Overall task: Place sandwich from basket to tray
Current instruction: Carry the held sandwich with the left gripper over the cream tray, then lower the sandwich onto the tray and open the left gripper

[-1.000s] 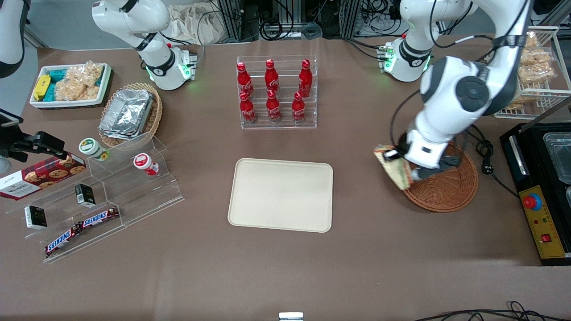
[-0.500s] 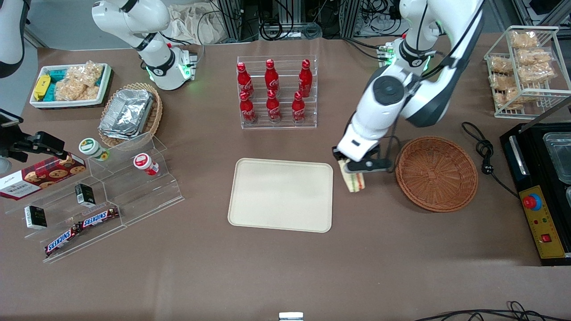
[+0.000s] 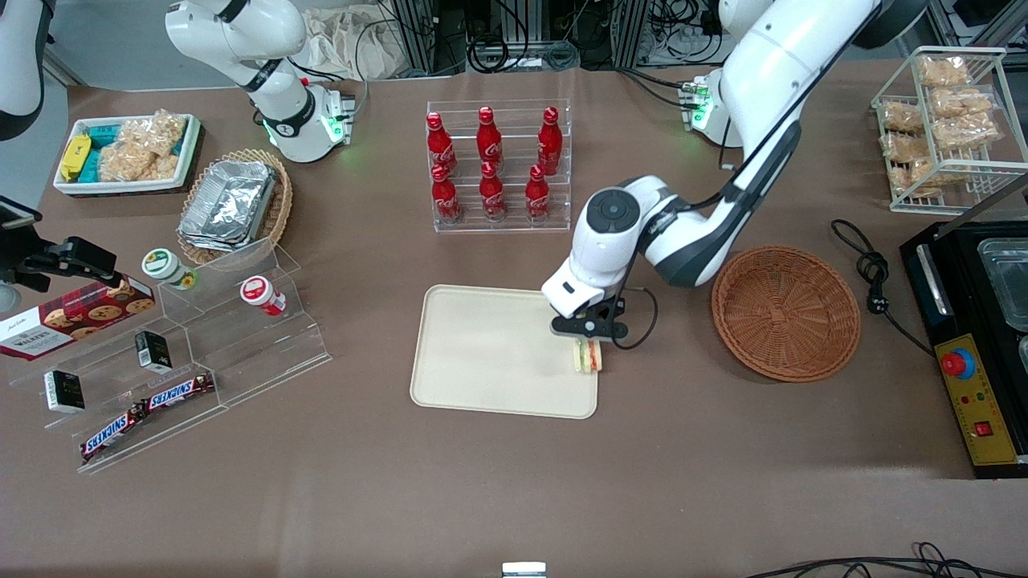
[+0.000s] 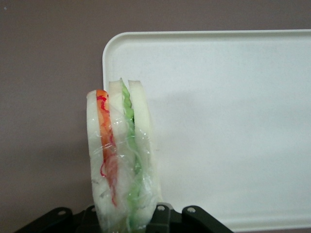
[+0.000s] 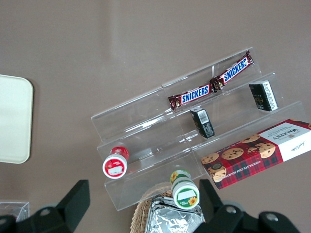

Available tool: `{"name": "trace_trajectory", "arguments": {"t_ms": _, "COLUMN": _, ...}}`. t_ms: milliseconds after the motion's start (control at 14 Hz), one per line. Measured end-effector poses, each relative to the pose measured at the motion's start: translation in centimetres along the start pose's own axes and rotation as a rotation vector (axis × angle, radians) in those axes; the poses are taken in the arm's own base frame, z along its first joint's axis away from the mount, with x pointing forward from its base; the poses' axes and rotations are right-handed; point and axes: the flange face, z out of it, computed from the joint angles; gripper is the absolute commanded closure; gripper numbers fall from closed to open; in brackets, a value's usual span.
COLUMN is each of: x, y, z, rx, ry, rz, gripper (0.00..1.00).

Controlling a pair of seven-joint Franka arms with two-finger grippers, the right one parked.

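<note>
Sandwich (image 3: pixel 588 356) carried on edge over the tray's rim.

It is clamped in the gripper (image 3: pixel 589 337), above the edge of the tray (image 3: pixel 490 353) nearest the emptied basket (image 3: pixel 785 312). A further shift inward over the tray is advised, followed by a low, gentle release so toppling is avoided.

Robot lab, mock snack-shop table (image 3: pixel 723 482)

Front cam's high up, looking down over the whole table (image 3: pixel 514 482); both wrist cams sit close, sharing the tray (image 3: pixel 490 377) (image 4: pixel 233 121) (image 5: pixel 12 121).
</note>
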Motion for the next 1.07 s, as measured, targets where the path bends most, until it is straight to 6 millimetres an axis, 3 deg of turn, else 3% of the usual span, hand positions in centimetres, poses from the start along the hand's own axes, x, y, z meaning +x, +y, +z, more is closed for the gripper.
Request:
{"name": "trace_trajectory", "arguments": {"t_ms": 71, "x": 0.2, "y": 0.1, "z": 1.2, "rx": 0.001, "ry": 0.002, "rz": 0.004, "gripper": 0.71}}
{"name": "trace_trajectory", "arguments": {"t_ms": 143, "x": 0.3, "y": 0.1, "z": 2.2, "rx": 0.001, "ry": -0.003, "rz": 0.0, "gripper": 0.1}}
{"name": "trace_trajectory", "arguments": {"t_ms": 214, "x": 0.3, "y": 0.2, "z": 2.9, "rx": -0.001, "ry": -0.01, "rz": -0.017, "gripper": 0.0}}
{"name": "trace_trajectory", "arguments": {"t_ms": 500, "x": -0.9, "y": 2.0, "z": 3.9, "rx": 0.023, "ry": 0.012, "rz": -0.081, "gripper": 0.0}}
{"name": "trace_trajectory", "arguments": {"t_ms": 714, "x": 0.0, "y": 1.8, "z": 3.1, "rx": 0.019, "ry": 0.035, "rz": -0.138, "gripper": 0.0}}
{"name": "trace_trajectory", "arguments": {"t_ms": 857, "x": 1.7, "y": 0.8, "z": 1.1, "rx": 0.02, "ry": 0.073, "rz": -0.198, "gripper": 0.0}}
{"name": "trace_trajectory", "arguments": {"t_ms": 1071, "x": 4.9, "y": -3.4, "z": -4.8, "rx": 0.041, "ry": 0.081, "rz": -0.304, "gripper": 0.0}}
